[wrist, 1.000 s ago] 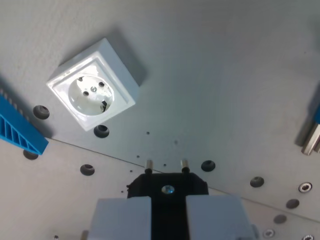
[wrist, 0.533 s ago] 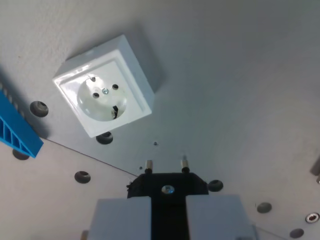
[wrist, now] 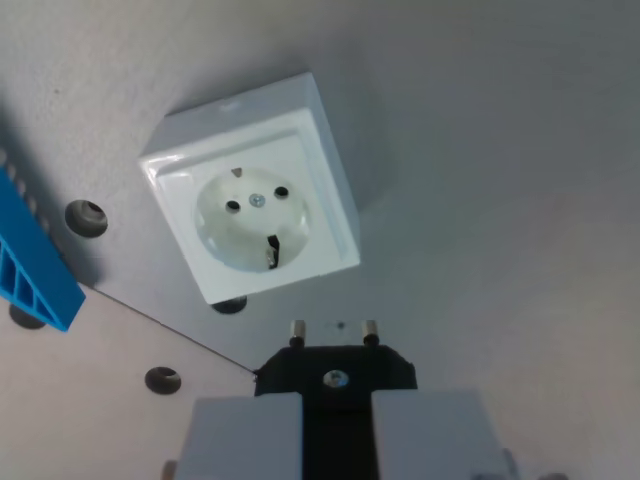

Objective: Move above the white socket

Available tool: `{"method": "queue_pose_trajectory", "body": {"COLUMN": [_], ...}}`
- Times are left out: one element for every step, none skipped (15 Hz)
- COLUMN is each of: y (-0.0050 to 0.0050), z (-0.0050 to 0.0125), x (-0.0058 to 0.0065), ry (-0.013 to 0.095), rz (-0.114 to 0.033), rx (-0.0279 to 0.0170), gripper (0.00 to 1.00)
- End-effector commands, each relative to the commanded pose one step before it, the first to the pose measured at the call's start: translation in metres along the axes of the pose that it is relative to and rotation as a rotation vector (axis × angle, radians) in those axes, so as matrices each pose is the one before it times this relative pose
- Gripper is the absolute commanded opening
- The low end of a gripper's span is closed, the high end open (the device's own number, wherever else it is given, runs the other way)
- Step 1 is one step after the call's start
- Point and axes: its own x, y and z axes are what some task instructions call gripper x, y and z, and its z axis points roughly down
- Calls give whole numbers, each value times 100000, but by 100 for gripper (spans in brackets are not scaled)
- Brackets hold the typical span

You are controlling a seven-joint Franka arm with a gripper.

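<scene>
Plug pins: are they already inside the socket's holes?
No. The pins show bare in the wrist view, below the socket and clear of its two holes, with the plug held in the gripper.

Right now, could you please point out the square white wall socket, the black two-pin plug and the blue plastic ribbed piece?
white socket (wrist: pixel 252 218): wrist view, round recessed face.
black plug (wrist: pixel 335 372): wrist view, body below pins.
blue plastic piece (wrist: pixel 30 270): wrist view, ribbed side.
</scene>
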Motion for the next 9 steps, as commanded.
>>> {"method": "queue_pose_trajectory", "body": {"y": [-529,-193,-187,-182,-180,-177,-173,-169,-160], "z": [1762,430,399,364,329,294,261,233,206], "x": [-27,8,1,-3,-5,-7,-9,-13,-17], "ry": [8907,-116,-280,-305,86,-221,6,-25,81], "rz": [-16708,-761,-441,-523,-104,-123,-2,-174,46], "rx": [-4612,-285,-199,-338,-292,-321,-499,-264,-262], "gripper": [0,0,0,0,0,0,0,0,0]}}
